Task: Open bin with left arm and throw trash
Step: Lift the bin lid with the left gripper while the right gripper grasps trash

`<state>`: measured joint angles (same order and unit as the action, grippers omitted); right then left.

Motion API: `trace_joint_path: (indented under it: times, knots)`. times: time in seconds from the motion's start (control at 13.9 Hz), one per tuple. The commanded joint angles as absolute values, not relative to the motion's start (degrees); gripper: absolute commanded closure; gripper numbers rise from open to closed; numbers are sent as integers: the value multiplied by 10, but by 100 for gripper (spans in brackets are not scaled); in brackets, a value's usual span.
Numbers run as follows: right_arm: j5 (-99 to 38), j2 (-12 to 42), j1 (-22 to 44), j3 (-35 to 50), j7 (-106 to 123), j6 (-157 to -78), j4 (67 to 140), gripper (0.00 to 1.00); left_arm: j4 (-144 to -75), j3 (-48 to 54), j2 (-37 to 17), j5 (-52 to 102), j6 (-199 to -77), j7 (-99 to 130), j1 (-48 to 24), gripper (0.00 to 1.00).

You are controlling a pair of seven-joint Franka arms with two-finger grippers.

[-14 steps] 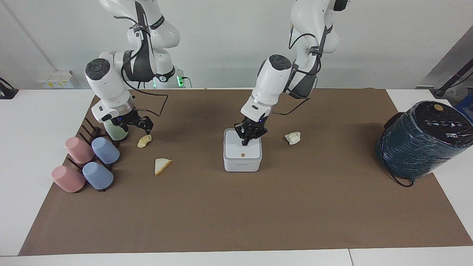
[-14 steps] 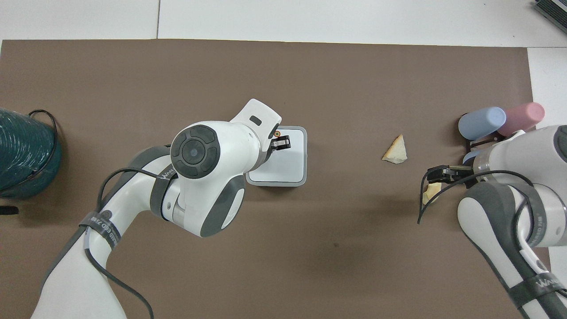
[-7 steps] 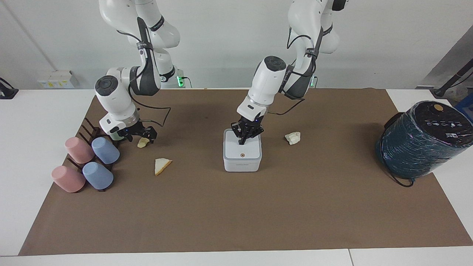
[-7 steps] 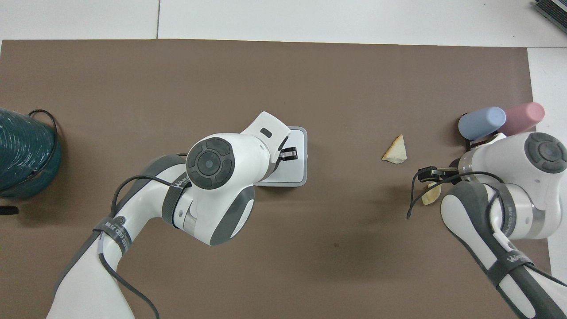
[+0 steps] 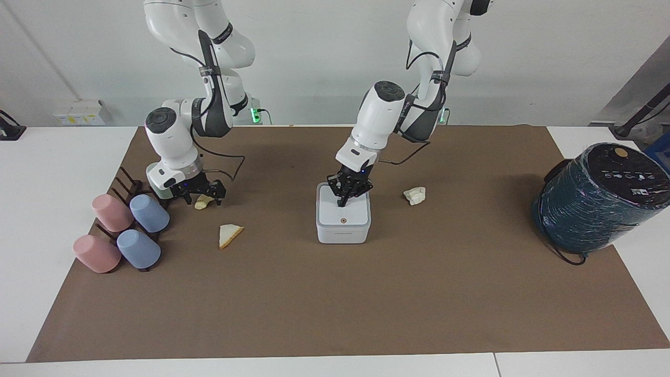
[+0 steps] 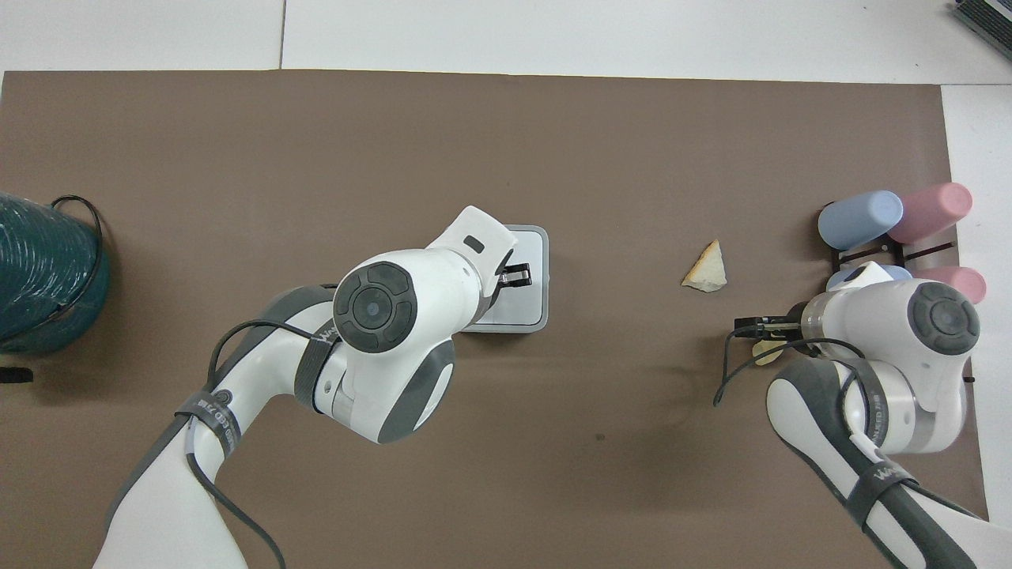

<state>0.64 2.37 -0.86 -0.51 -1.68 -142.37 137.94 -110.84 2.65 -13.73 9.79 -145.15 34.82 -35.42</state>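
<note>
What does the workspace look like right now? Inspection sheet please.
Surface: brown mat on a white table.
Job's things: white bin, lid down; yellowish scrap; cream wedge; paper wad, all on the mat.
Clutter: pastel cups on a dark rack; teal cylinder.
Grippers: left gripper shut, tips on the bin's lid; right gripper open, down around the yellowish scrap.
Cables: black cable under the teal cylinder; each arm carries its own lead.
Surroundings: white wall, small labelled box at the left, part of a stand at the right edge.
</note>
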Motion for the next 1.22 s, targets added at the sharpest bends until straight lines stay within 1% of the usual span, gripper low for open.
trace_joint_path:
  times: [0.0, 0.07, 0.14, 0.29, 0.43, 0.57, 0.65, 0.72, 0.79, 0.86, 0.93, 1.01, 1.15]
  knots:
    - [6, 3, -12, -4, 4, -1428, 1397, 74, -1082, 17, -176, 112, -1460, 349, -360, 90]
    - [6, 3, -12, -4, 8, -1427, 1397, 89, -1049, 14, -176, 112, -1411, 348, -353, 90]
    - [6, 3, -11, -4, 8, -1427, 1396, 100, -1002, 13, -176, 111, -1345, 346, -332, 90]
    - [6, 3, -11, -3, 6, -1402, 1387, 100, -927, 13, -175, 105, -1230, 342, -293, 90]
    - [5, -4, -9, 0, 2, -1363, 1361, 100, -888, 13, -174, 102, -1167, 337, -258, 88]
    - [-2, -6, -4, 8, -5, -1309, 1311, 100, -889, 12, -171, 89, -1159, 320, -234, 76]
    - [-3, -4, 5, 11, -20, -1288, 1283, 100, -901, 12, -166, 74, -1159, 306, -223, 72]
    - [-3, -3, 16, 11, -45, -1278, 1263, 100, -923, 12, -158, 70, -1160, 288, -208, 64]
    - [-3, 3, 35, 11, -85, -1276, 1239, 100, -947, 11, -148, 70, -1165, 270, -200, 48]
    - [-3, 14, 59, 11, -130, -1276, 1215, 100, -980, 11, -134, 69, -1172, 252, -188, 20]
    - [-4, 27, 82, 11, -178, -1276, 1189, 100, -1017, 11, -120, 65, -1182, 234, -177, 3]
    - [-4, 35, 102, 11, -224, -1276, 1168, 100, -1058, 11, -103, 53, -1200, 219, -169, 0]
    - [-4, 54, 129, 11, -298, -1287, 1140, 100, -1144, 11, -72, 39, -1261, 189, -161, 0]
